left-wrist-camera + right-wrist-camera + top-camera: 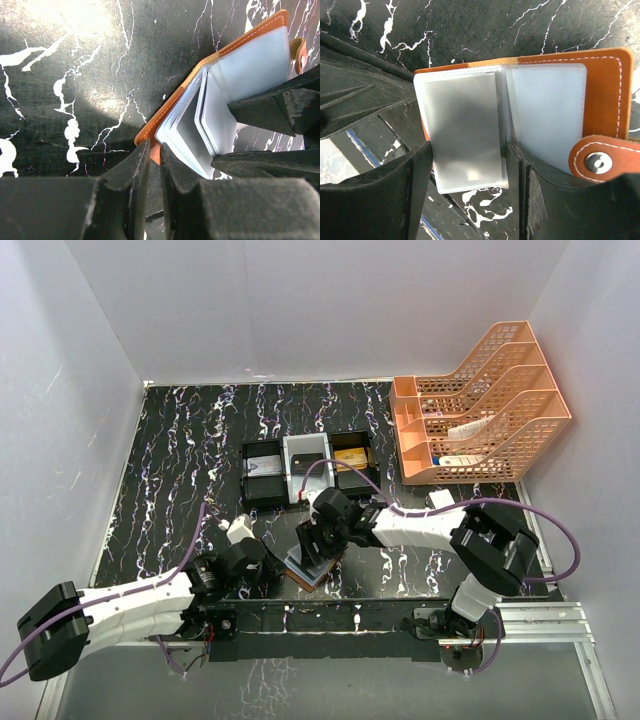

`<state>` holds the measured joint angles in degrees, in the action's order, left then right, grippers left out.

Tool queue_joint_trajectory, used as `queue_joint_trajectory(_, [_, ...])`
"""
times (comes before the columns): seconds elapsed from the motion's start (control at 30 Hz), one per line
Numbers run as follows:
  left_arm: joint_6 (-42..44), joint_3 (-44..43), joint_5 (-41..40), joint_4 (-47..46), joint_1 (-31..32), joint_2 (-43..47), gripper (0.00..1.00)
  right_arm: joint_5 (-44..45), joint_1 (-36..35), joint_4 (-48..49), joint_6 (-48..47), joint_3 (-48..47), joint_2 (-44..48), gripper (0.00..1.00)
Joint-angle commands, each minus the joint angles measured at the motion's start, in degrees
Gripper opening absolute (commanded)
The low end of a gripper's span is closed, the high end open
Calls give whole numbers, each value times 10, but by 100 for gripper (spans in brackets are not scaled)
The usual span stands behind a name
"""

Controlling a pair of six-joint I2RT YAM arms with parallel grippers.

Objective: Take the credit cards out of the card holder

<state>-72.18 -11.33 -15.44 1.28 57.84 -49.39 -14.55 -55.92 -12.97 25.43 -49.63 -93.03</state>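
Observation:
The brown card holder [312, 570] lies spread on the black marbled table just ahead of the arm bases. My left gripper [155, 156] is shut on the near edge of the holder's cover [175, 112]; from above it sits at the holder's left [272, 575]. My right gripper [470, 192] stands open over the holder [602, 95], one finger at each side of an upright pale grey-blue pocket leaf [465, 132]. Its fingers [270, 107] show in the left wrist view too. The credit cards show only as pale faces inside the pockets [547, 112]; I cannot tell card from sleeve.
Behind the holder stands a black-and-white compartment tray [245, 480] holding a white box and a gold block [350, 457]. An orange mesh file rack [480, 405] fills the back right. White walls close in three sides. A purple cable loops over the right arm.

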Motion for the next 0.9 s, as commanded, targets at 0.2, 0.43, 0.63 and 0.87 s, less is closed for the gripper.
queue_joint_trajectory(0.2, [23, 9, 13, 34, -1, 16, 15, -81, 13, 44, 28, 46, 0, 58])
queue_joint_trajectory(0.43, [30, 3, 16, 30, -1, 22, 16, -91, 13, 60, 51, 62, -3, 59])
queue_joint_trajectory(0.63, [30, 0, 7, 26, 0, 26, 17, -38, 11, 123, 181, 123, 36, 53])
queue_joint_trajectory(0.87, [37, -22, -4, 30, 0, 22, 26, 74, -21, 186, 344, 208, 117, 51])
